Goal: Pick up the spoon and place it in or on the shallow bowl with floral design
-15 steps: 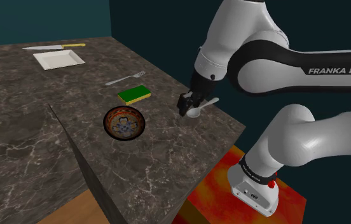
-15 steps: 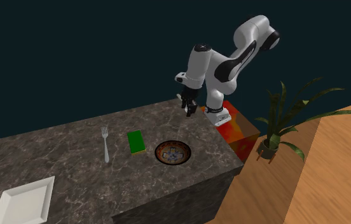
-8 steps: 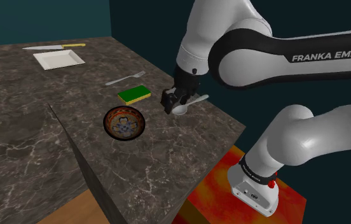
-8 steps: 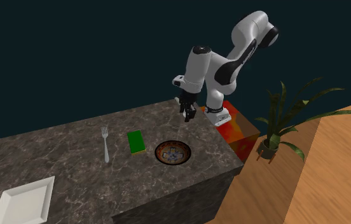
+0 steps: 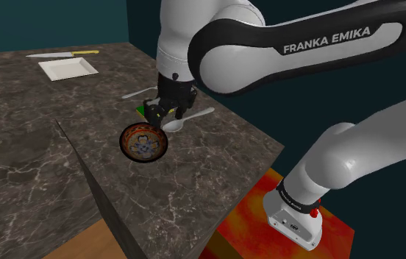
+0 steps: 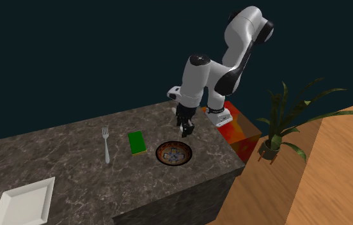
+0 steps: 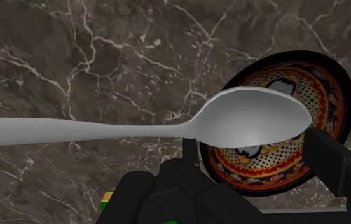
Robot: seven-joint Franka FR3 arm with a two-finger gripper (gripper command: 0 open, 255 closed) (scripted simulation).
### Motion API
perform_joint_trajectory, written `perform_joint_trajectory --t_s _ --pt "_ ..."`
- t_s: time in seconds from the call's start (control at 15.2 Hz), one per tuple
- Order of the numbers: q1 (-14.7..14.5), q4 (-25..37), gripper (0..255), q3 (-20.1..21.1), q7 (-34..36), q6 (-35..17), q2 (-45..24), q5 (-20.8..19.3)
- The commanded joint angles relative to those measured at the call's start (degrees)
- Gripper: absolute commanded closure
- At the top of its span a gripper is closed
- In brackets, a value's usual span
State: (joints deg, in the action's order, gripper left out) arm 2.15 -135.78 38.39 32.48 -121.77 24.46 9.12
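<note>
Spoon sits clamped crosswise in the tool, in the air just beside the floral bowl, its scoop over the bowl's rim. I would bring it above the bowl's centre, lower it, then release gently.

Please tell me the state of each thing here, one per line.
gripper: shut on the spoon
spoon: held, raised above the counter, near the bowl
bowl: upright, empty
fork: lying flat
sponge: lying flat
plate: empty
knife: lying flat
</note>
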Motion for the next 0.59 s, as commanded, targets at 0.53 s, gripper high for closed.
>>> perform_joint_trajectory --t_s 0.53 --pt "4.3 24.25 255 13.19 21.06 3.19 -29.53 -22.77"
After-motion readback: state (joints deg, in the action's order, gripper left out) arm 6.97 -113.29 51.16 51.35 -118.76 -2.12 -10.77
